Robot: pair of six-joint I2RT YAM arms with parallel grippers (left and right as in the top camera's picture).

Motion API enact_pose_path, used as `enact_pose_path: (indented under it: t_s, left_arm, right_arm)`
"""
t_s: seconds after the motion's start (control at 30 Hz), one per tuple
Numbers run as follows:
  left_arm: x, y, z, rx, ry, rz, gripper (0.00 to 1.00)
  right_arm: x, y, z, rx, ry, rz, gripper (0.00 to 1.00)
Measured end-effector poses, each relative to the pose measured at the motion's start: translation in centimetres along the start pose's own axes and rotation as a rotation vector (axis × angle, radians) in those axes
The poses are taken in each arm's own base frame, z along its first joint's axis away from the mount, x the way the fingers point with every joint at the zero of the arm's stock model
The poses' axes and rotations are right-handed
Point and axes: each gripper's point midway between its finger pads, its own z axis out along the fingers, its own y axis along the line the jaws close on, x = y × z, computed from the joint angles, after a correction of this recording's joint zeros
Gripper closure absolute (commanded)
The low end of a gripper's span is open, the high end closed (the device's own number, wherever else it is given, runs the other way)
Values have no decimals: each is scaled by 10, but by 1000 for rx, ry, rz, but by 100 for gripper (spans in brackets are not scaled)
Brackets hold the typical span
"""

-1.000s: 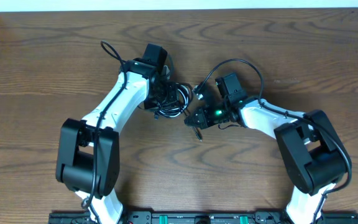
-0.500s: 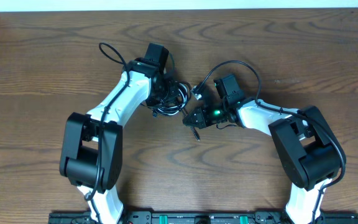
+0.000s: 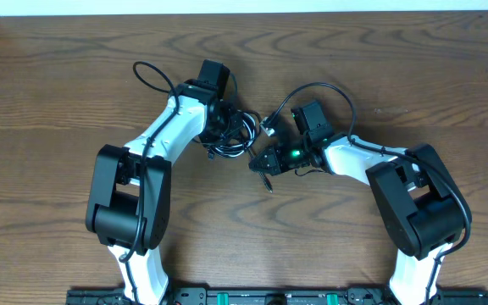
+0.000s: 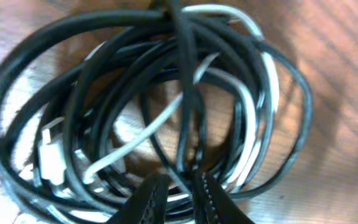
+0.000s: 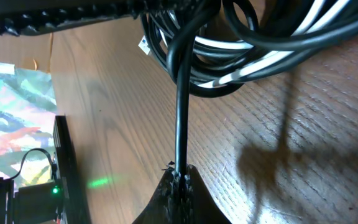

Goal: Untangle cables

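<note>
The cables (image 3: 237,135) lie as one tangled bundle on the table between the two arms. In the left wrist view, several looped black cords (image 4: 30,74) and a white cord (image 4: 253,106) with a white plug (image 4: 51,155) fill the frame. My left gripper (image 4: 180,186) (image 3: 227,127) sits at the bundle's edge, its jaws a narrow gap apart with cords running behind the tips. My right gripper (image 5: 179,180) (image 3: 265,163) is shut on one black cord (image 5: 181,112). That cord runs taut up into the bundle (image 5: 241,56).
Thicker black arm wires (image 3: 146,72) (image 3: 320,89) loop above the left arm and the right arm. The left arm's body (image 5: 73,15) crosses the top of the right wrist view. The robot's base rail (image 3: 269,296) runs along the wooden table's (image 3: 58,127) front edge.
The left gripper's jaws have parted slightly and the left arm's elbow has shifted a little. The right gripper has stayed shut on its black cord, almost still.
</note>
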Motion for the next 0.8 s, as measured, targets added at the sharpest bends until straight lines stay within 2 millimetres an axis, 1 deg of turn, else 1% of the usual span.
enact_pose_path:
  t_s: [0.17,0.2,0.23,0.37,0.53,0.8]
  left_arm:
    - [2,-9,0,52,21,-13,81]
    - [2,-10,0,55,27,-15,85]
    - [3,-10,0,58,29,-18,85]
    - [6,-7,0,48,43,-31,87]
    - [11,-1,0,24,62,-41,87]
    - [11,-2,0,22,57,-44,87]
  right_arm:
    - [0,0,0,0,0,1,99]
    - [0,0,0,0,0,0,99]
    - [0,0,0,1,0,1,99]
    - [0,0,0,0,1,1,99]
    - [1,1,0,-3,2,1,99]
    - [1,1,0,-6,3,1,99]
